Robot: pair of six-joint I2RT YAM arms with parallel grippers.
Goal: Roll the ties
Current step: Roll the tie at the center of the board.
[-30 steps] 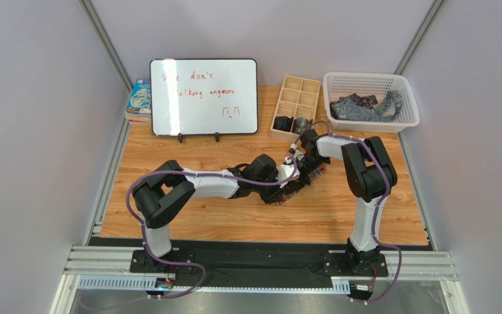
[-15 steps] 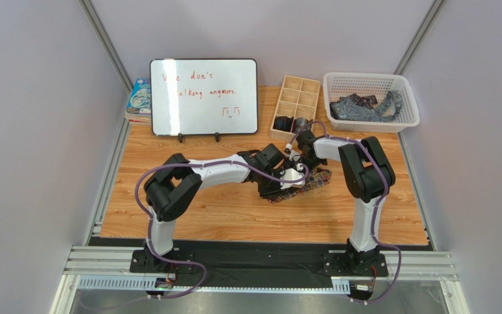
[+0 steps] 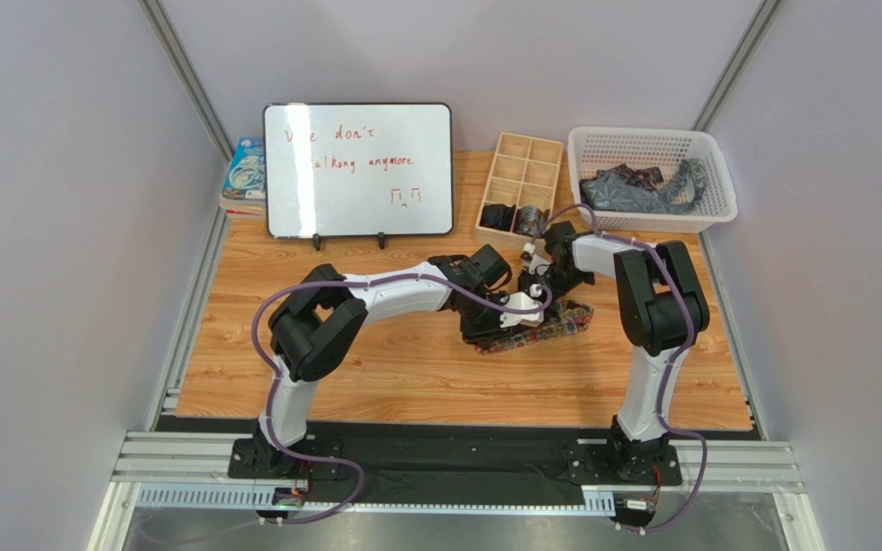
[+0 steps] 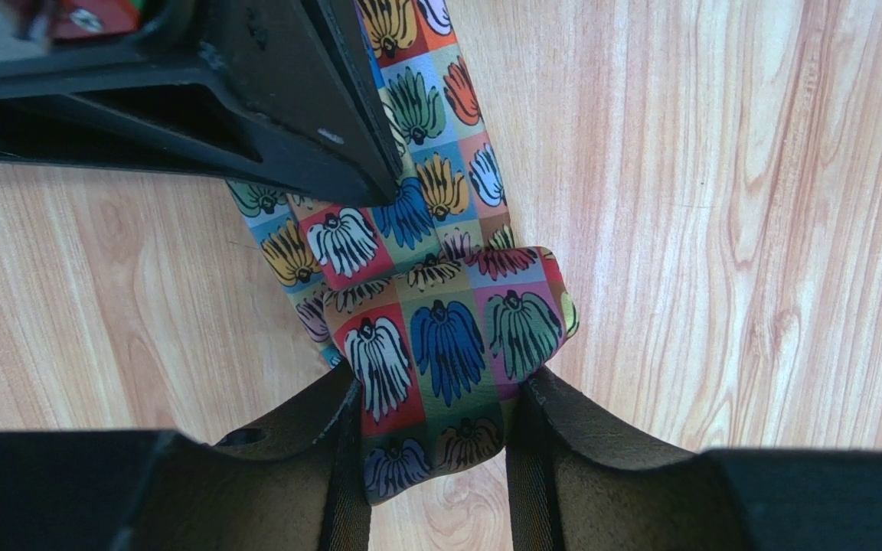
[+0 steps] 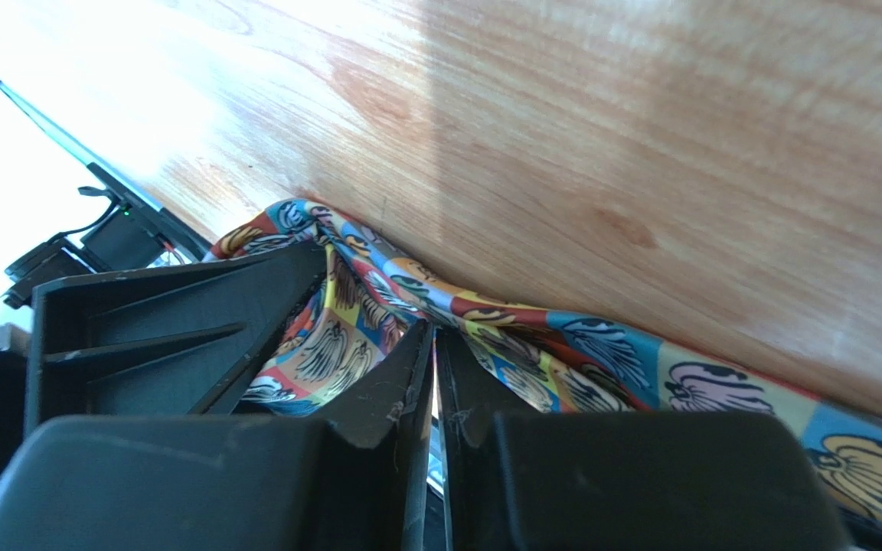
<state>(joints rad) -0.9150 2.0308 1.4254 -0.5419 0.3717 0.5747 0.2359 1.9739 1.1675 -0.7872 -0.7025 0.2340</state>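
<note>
1. We see the left arm point(image 3: 394, 296) and the right arm point(image 3: 641, 390) built alike: smooth white link shells joined by bulky, rounded black joint housings.
2. We note a thin purple cable point(image 3: 257, 333) running along each arm in loose loops, from foot to wrist.
3. We find each arm standing on a flat black base plate point(image 3: 248, 462).
4. We see the left gripper point(image 4: 443, 385) with matte black fingers point(image 4: 285, 471), broad at the root and narrowing to wedge tips; one has a small round hole.
5. We see the right gripper point(image 5: 435, 335) with blocky black moulded fingers point(image 5: 181, 471), faintly scuffed, tapering to thin edges.
</note>
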